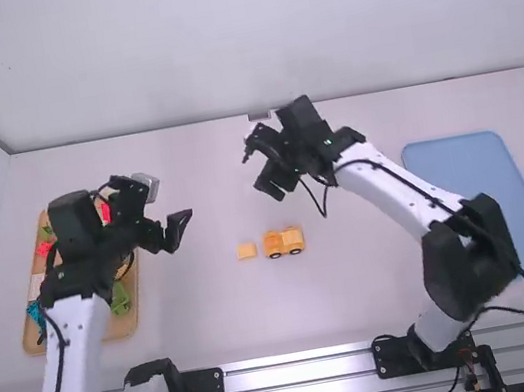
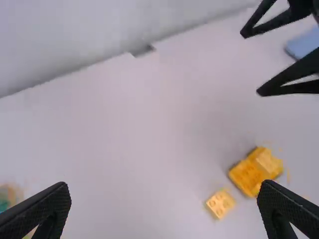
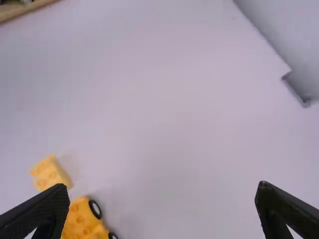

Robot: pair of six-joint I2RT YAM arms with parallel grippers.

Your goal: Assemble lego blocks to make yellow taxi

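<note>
One car (image 1: 283, 242) is set on the bench (image 1: 361, 295) just beside a yellow block (image 1: 246, 250) in the high view, the left hand (image 1: 172, 204) and right hand (image 1: 255, 173) held above. The left hand is shown spread in the left wrist view; in the right wrist view, the right hand is spread too.

Two grippers: left (image 1: 171, 208) and right (image 1: 259, 169). One yellow toy car (image 1: 283, 240), two black wheels (image 3: 94, 209) visible, sits on the bases' side of the right gripper. One loose yellow block (image 1: 246, 250) lies between car and left gripper. One wooden tray (image 1: 123, 328) is left of the left gripper; one blue tray (image 1: 481, 198), right of the right gripper.
</note>
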